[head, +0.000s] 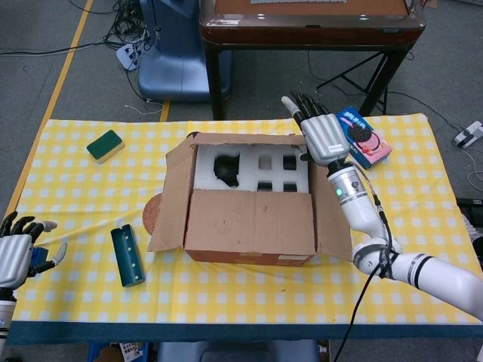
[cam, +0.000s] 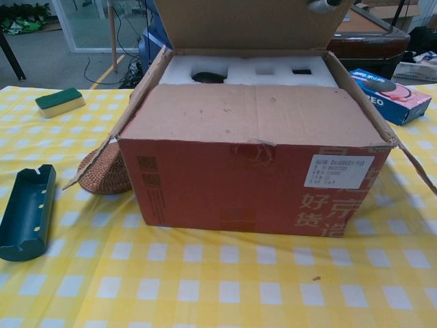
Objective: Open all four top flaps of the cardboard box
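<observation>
The cardboard box (head: 249,255) (cam: 252,184) stands mid-table. Its far flap (cam: 252,24) stands upright, and white foam (head: 249,181) with dark cutouts shows beneath it. The near flap (head: 253,220) (cam: 252,116) lies flat over the front half. The left flap (head: 172,197) and the right flap (head: 333,230) hang outward. My right hand (head: 323,137) is raised at the box's far right corner with fingers stretched forward. It is open beside the far flap's top right edge, and only a fingertip (cam: 325,4) shows in the chest view. My left hand (head: 16,255) hovers by the table's front left edge, fingers apart, holding nothing.
A green sponge (head: 105,145) (cam: 59,102) lies at the far left. A dark green tray (head: 127,255) (cam: 27,212) lies front left. A woven mat (head: 153,213) (cam: 104,172) pokes out under the left flap. A blue biscuit box (head: 364,139) (cam: 390,96) sits far right.
</observation>
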Tool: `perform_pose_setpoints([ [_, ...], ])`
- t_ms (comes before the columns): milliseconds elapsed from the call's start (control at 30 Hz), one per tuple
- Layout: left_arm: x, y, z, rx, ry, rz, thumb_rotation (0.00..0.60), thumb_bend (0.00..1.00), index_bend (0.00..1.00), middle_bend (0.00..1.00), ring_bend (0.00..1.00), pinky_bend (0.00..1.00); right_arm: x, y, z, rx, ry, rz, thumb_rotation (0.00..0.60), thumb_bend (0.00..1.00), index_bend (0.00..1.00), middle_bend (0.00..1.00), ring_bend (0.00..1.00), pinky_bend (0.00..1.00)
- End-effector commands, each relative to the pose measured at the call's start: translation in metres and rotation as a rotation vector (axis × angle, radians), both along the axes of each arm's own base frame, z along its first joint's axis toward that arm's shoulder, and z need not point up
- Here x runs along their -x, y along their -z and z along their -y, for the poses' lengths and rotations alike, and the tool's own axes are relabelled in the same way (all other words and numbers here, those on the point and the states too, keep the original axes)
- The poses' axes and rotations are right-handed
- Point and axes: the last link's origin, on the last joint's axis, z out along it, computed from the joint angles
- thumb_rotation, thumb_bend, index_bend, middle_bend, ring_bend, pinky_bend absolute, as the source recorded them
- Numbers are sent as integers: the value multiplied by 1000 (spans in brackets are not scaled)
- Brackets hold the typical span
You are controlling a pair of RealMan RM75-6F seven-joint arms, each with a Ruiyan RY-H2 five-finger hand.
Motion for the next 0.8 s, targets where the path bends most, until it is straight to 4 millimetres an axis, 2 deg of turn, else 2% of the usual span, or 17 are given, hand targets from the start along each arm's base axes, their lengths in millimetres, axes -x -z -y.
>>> perform_pose_setpoints([
  [33, 1, 0, 1, 2, -3, -1, 230, 345, 381, 349, 167, 0, -7, -6, 10, 27, 7, 7, 600, 280, 0, 0, 0, 167],
  [233, 4, -3, 4, 5, -24, -5, 232, 345, 381, 348, 167, 0, -15, -13, 30, 82, 36, 19, 600, 279, 0, 0, 0, 167],
  [467, 7, -5, 8, 7, -37, -10, 232, 345, 383, 346, 167, 0, -21, -11, 53, 124, 85, 39, 600, 280, 0, 0, 0, 166],
  [800, 12, -10, 13, -2, -56, -5, 235, 345, 384, 345, 167, 0, -11, -14, 77, 179, 198, 39, 600, 279, 0, 0, 0, 166],
])
